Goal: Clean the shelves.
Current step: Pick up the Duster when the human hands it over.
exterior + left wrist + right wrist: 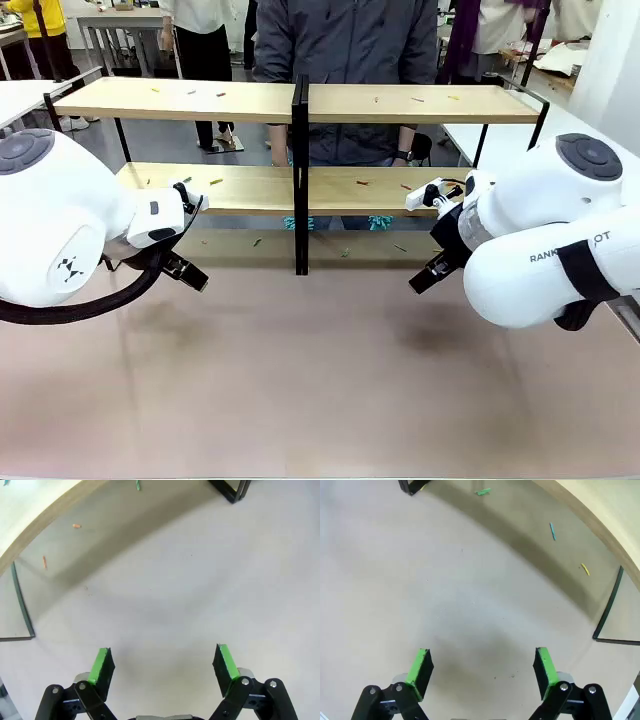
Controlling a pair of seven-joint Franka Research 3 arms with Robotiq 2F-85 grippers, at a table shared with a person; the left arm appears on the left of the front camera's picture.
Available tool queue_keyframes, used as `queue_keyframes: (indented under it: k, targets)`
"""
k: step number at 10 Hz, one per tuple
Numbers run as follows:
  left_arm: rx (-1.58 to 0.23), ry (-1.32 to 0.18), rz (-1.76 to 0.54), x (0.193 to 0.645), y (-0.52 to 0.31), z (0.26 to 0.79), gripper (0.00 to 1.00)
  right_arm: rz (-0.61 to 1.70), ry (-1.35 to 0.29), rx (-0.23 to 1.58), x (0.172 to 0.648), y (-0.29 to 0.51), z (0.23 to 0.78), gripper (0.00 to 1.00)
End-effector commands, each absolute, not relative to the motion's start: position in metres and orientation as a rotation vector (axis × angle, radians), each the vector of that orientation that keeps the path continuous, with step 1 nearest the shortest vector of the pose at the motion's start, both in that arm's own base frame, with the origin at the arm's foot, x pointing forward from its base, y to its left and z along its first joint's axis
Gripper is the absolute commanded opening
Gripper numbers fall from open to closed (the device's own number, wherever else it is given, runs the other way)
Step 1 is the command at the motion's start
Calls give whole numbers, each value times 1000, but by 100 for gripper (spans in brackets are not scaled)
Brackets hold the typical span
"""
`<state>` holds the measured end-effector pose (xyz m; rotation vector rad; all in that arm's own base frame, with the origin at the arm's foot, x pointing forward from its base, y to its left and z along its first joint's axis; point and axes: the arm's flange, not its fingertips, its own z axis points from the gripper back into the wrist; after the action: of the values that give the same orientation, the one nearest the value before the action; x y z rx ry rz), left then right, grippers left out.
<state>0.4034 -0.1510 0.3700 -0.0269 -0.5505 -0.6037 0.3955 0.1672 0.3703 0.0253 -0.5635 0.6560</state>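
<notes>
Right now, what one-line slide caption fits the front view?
Left arm and right arm poised before the shelves; coloured scraps litter its boards; a person stands behind.

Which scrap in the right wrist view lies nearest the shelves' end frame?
The yellow scrap, close to the black end frame; the blue scrap and green scrap lie farther along beneath the board.

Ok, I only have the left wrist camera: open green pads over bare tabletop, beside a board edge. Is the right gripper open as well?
Observer: Yes, the right gripper is open and empty, above the brownish tabletop.
Operator: What's on the top board?
Observer: Small coloured scraps lie on both halves of the top board of the pale wooden, black-framed shelves.
Operator: Anyone close?
Observer: A person in a dark grey jacket stands just behind the shelves.
</notes>
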Motion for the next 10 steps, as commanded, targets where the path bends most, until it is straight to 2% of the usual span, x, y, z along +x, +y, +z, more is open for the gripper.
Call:
queue_keyframes:
  k: [1,10]
  targets:
    - [-27,-551,-604,403,-151,370,100,656,-564,25,395,167,370,100]
    - [-27,-551,-604,403,-151,370,100,656,-564,25,395,167,370,100]
